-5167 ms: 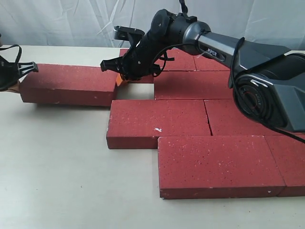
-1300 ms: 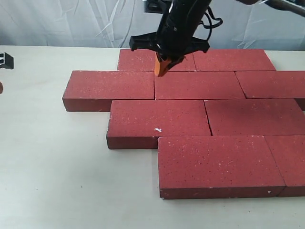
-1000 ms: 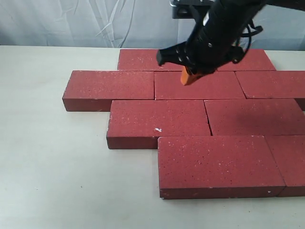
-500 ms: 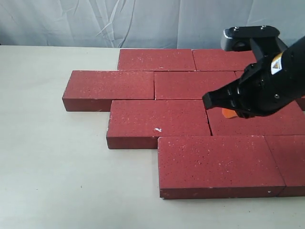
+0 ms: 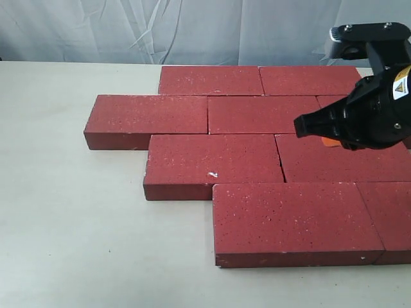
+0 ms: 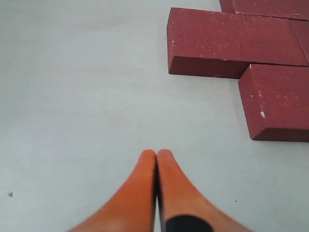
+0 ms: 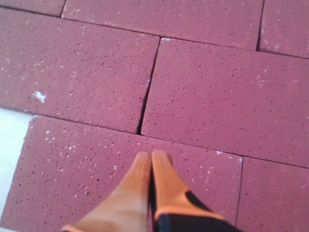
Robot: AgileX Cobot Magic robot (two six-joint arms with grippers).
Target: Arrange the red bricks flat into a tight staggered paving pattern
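orange-tipped right gripper [image 7: 151, 157] hangs pinched closed and empty over the red bricks [image 5: 212, 157], left gripper [image 6: 156, 154] likewise closed.

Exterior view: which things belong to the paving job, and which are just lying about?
Job: red bricks, laid flat in staggered rows; right end effector, shut, empty, over them.
Just there: table; pale backdrop sheet.

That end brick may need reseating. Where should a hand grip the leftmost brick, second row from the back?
Likely best: take the leftmost brick across its width near its protruding left end, descending from above: only there are both long faces bare; further right neighbouring bricks abut them.
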